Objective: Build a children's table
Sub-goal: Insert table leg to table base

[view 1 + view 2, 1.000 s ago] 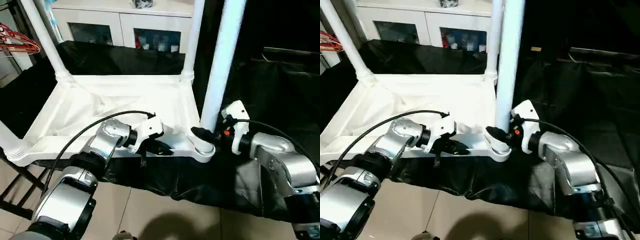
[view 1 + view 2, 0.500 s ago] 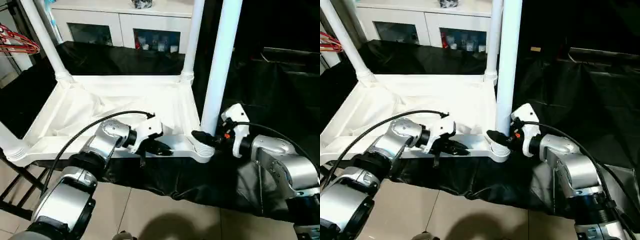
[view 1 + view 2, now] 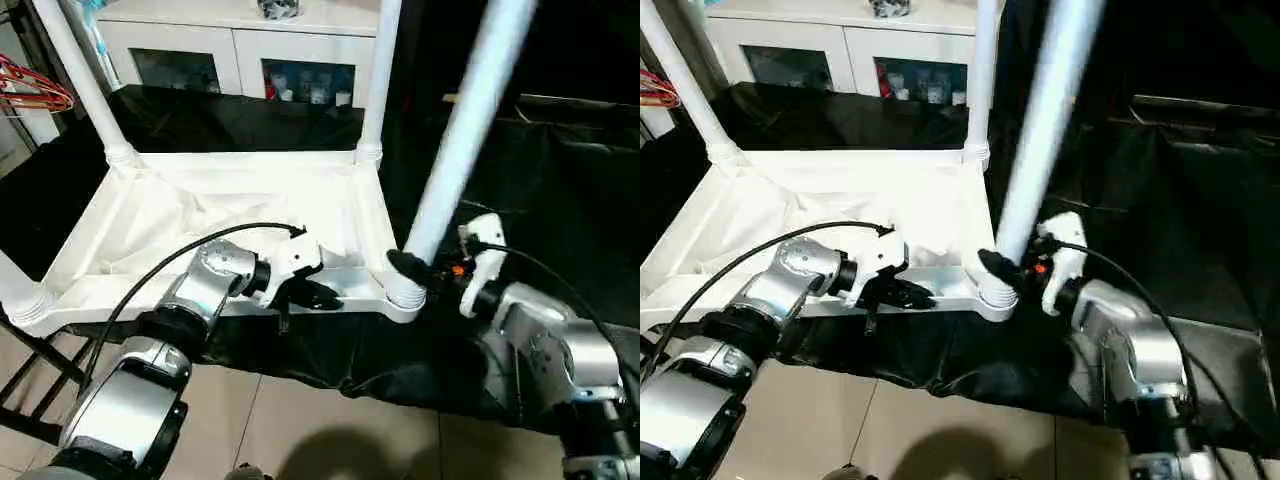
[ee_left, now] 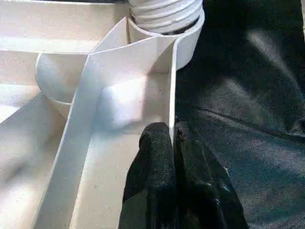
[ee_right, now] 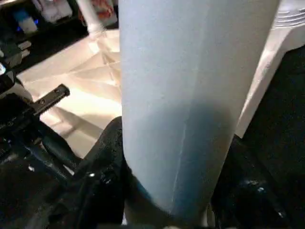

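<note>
The children's table lies upside down on black cloth, its white ribbed top (image 3: 220,215) facing up. Legs stand in the far right (image 3: 378,80), far left (image 3: 80,80) and near left (image 3: 15,285) corners. The near right leg (image 3: 460,130) is out of line with its socket (image 3: 405,297) and leans with its upper end to the right. My right gripper (image 3: 405,268) is shut on this leg just above the socket; its black fingers (image 5: 107,157) flank the leg (image 5: 190,95) in the right wrist view. My left gripper (image 3: 325,297) is shut on the top's near rim (image 4: 170,86), close to that socket.
A white cabinet with glass doors (image 3: 240,60) stands behind the table. Red hangers (image 3: 35,85) hang at the far left. Black cloth (image 3: 560,200) covers the surface to the right. Tiled floor (image 3: 300,430) lies below the near edge.
The near right leg has tipped from upright to leaning right at its upper end, with my right gripper still on it. The left gripper has stayed on the rim.
</note>
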Available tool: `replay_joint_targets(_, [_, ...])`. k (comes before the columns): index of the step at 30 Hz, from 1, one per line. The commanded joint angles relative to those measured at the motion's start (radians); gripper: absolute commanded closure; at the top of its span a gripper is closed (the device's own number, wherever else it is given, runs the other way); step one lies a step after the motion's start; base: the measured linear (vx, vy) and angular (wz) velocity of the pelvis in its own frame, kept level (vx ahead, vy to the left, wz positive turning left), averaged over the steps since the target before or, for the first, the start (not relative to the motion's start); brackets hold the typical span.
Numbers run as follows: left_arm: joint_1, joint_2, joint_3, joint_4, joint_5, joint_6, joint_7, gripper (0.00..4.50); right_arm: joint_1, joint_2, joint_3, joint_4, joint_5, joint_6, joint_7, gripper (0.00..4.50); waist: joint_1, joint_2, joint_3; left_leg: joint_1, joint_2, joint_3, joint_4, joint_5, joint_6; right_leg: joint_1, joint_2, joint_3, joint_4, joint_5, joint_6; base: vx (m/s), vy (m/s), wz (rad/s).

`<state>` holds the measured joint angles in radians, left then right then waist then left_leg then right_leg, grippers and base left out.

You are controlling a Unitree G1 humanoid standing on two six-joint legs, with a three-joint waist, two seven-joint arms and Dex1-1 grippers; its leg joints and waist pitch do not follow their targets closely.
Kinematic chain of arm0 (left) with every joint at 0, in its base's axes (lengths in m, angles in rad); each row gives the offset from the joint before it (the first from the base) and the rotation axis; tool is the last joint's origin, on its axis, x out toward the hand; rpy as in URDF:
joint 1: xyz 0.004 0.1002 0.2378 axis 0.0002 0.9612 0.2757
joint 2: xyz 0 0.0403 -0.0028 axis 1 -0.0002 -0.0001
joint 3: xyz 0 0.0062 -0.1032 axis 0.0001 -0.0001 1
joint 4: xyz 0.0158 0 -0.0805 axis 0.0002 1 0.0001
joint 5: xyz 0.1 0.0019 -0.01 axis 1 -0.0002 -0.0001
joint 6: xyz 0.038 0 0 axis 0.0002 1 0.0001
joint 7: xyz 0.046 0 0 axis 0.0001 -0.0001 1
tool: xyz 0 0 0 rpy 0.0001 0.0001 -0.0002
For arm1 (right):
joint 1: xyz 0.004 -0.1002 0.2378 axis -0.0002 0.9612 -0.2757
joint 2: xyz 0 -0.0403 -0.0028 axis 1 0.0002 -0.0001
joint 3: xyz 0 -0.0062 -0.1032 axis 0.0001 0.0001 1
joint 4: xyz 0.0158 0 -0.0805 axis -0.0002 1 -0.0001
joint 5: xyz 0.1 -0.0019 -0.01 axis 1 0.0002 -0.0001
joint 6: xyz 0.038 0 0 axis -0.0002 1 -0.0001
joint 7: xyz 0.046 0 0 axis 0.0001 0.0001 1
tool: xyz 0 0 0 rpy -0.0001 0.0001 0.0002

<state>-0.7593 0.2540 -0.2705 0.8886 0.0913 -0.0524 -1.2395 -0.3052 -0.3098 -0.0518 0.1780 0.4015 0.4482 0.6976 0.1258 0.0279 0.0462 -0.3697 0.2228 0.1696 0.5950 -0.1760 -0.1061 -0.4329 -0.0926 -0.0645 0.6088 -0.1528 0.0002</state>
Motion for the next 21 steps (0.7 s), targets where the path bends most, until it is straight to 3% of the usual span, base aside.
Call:
replay_joint_targets(1, [-0.005,0.005,0.032,-0.018,-0.025,0.003,0.012,4.5,0.036,-0.004,-0.008,0.055,-0.023,0.0,-0.025,2.62,0.003,0.003,-0.066,0.002,-0.008,0.005,-0.078,-0.295,0.009,0.069,-0.037,0.026,-0.085,-0.297,-0.18,0.0,0.0,0.0])
replay_joint_targets(4, [-0.006,0.006,0.034,-0.018,-0.026,0.003,0.018,4.5,0.071,0.011,-0.017,0.06,-0.022,-0.034,-0.032,2.62,0.003,0.003,-0.065,0.005,-0.008,0.005,-0.079,-0.312,0.01,0.066,-0.039,0.026,-0.088,-0.321,-0.175,0.0,0.0,0.0])
replay_joint_targets(5, [-0.008,0.006,0.036,-0.014,-0.026,0.002,0.027,4.5,0.093,0.021,-0.02,0.062,-0.021,-0.059,-0.033,2.62,0.005,0.008,-0.066,0.006,-0.008,0.004,-0.08,-0.313,0.009,0.067,-0.039,0.026,-0.087,-0.321,-0.176,0.0,0.0,0.0])
replay_joint_targets(12, [-0.013,0.006,0.038,-0.004,-0.026,-0.002,0.05,4.5,0.146,0.031,0.001,0.071,-0.055,-0.13,-0.03,2.62,0.005,0.008,-0.063,0.005,-0.007,0.003,-0.084,-0.332,0.012,0.066,-0.037,0.026,-0.091,-0.335,-0.172,0.0,0.0,0.0])
replay_joint_targets(21, [-0.026,0.003,0.04,0.017,-0.023,-0.008,0.064,4.5,0.168,0.021,0.038,0.027,-0.076,-0.152,-0.041,2.62,0.002,0.007,-0.057,0.013,-0.007,0.002,-0.092,-0.354,0.018,0.063,-0.04,0.022,-0.11,-0.451,-0.131,0.0,0.0,0.0])
